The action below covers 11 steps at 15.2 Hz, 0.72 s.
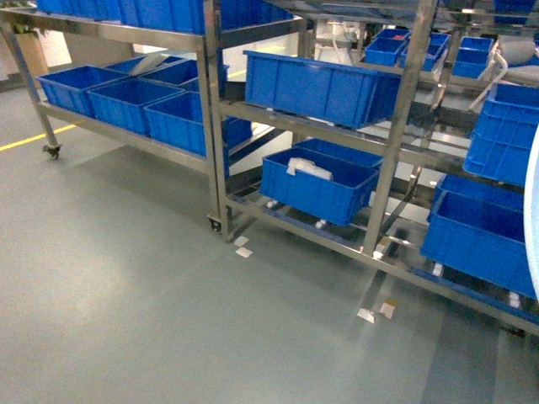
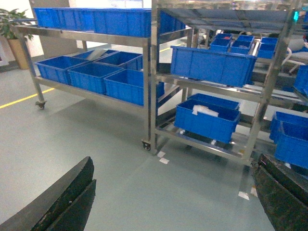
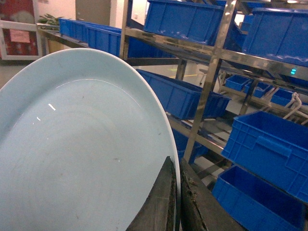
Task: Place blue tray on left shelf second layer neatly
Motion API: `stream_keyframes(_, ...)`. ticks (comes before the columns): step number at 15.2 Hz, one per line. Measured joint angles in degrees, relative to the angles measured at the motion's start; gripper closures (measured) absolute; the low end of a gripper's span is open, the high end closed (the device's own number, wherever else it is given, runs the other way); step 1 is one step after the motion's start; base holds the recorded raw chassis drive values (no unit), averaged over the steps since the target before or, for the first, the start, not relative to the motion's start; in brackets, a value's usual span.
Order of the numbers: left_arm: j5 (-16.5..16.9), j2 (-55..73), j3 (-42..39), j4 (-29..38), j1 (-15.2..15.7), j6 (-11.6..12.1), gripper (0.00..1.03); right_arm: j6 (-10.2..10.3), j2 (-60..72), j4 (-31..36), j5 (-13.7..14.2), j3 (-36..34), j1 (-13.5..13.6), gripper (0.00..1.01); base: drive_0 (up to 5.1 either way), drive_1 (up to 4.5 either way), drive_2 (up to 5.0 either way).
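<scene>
Blue tray (image 3: pixel 82 154): round, shallow, glossy, likely light, rigid and slippery; rim pinched on edge by right gripper (image 3: pixel 177 202), left gripper (image 2: pixel 168 202) spread and empty; left shelf second layer (image 1: pixel 126 135) well beyond, crate-filled.

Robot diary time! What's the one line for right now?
right gripper: shut on tray | left gripper: open, empty | shelf: ahead, tray not placed
</scene>
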Motion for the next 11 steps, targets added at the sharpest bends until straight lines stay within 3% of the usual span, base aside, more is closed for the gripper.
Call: stream_keyframes(11,0.0,0.0,0.0,0.0,0.0,0.0,0.05,0.0,0.0,0.0,0.0,0.0,0.0,0.99,-1.6,-1.64,-1.6)
